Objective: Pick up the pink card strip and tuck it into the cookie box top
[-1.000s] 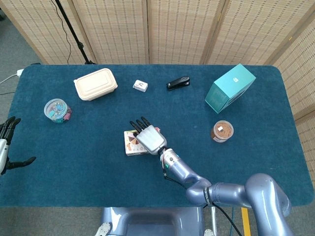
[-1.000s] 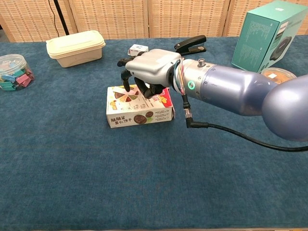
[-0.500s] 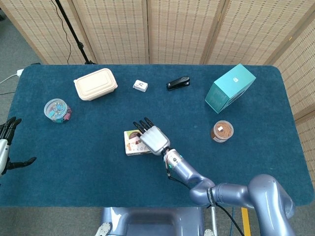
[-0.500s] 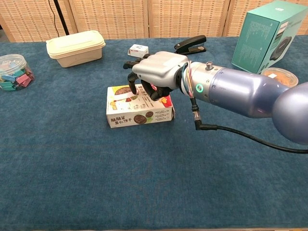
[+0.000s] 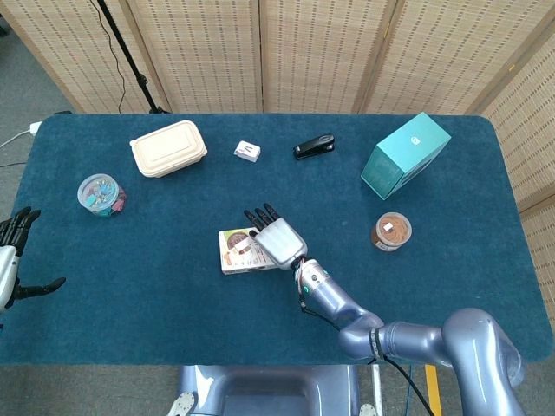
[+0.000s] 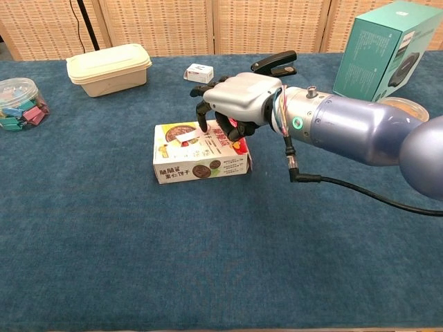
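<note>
The cookie box (image 6: 201, 158) lies flat at mid-table, also seen in the head view (image 5: 236, 252). A pale pink card strip (image 6: 187, 138) lies on the left part of its top. My right hand (image 6: 235, 105) hovers over the box's right half with its fingers bent downward; one fingertip (image 6: 202, 127) is at the strip's right end, and I cannot tell if it touches. The hand holds nothing. From above, the right hand (image 5: 276, 237) shows its fingers spread. My left hand (image 5: 12, 253) hangs off the table's left edge, fingers apart and empty.
A cream lunch box (image 6: 109, 63) and a jar of clips (image 6: 17, 102) stand at the left. A small white box (image 6: 199, 71) and a black stapler (image 6: 274, 63) lie behind the cookie box. A teal carton (image 6: 386, 48) and a brown-filled jar (image 5: 391, 231) stand at the right.
My right hand has shifted to the right, uncovering the pink strip that now lies on the box. The left hand has not moved.
</note>
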Robot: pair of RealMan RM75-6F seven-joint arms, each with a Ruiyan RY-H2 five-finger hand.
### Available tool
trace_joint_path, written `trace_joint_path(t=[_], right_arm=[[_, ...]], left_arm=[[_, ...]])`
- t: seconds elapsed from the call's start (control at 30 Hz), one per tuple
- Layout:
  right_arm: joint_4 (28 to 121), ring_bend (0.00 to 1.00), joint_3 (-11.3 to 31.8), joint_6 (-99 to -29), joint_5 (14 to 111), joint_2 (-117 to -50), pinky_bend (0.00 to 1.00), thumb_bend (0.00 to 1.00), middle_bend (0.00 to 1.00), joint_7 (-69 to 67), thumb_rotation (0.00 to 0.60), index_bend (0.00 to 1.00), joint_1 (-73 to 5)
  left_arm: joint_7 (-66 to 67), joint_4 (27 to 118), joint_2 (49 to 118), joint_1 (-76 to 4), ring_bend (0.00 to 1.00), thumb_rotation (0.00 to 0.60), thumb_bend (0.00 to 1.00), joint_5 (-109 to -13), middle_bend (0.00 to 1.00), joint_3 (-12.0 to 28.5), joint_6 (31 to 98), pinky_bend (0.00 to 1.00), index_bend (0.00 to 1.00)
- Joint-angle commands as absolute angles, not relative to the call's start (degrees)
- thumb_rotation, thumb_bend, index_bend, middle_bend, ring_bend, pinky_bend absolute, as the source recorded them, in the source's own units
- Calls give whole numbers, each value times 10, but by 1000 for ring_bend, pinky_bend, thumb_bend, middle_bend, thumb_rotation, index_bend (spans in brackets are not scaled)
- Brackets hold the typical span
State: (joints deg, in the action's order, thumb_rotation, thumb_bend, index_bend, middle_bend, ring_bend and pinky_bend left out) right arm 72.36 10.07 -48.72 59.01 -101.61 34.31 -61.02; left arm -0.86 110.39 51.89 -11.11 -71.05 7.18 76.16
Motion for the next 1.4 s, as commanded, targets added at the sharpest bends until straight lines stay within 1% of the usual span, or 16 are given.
trace_joint_path(t=[0.03, 0.33, 1.17, 1.4], right_arm=[[731, 0, 102, -490, 592, -1013, 0, 1000, 0, 343, 600, 357, -608], [758, 0, 108, -499, 605, -1003, 0, 1000, 0, 332, 600, 351, -603], [715, 0, 115, -491, 590, -1020, 0, 1000, 0, 338, 600, 349, -604], [736, 0, 118, -504, 593, -1013, 0, 1000, 0, 346, 600, 349, -601]], left_arm=[[-8, 1104, 519, -111, 0, 600, 42, -710, 0, 72, 761, 0, 0], [-11, 1105, 517, -110, 0, 600, 43, -712, 0, 71, 761, 0, 0], [-15, 1103, 516, -109, 0, 600, 42, -713, 0, 71, 758, 0, 0], [-19, 1102, 514, -109, 0, 600, 43, -713, 0, 71, 756, 0, 0]])
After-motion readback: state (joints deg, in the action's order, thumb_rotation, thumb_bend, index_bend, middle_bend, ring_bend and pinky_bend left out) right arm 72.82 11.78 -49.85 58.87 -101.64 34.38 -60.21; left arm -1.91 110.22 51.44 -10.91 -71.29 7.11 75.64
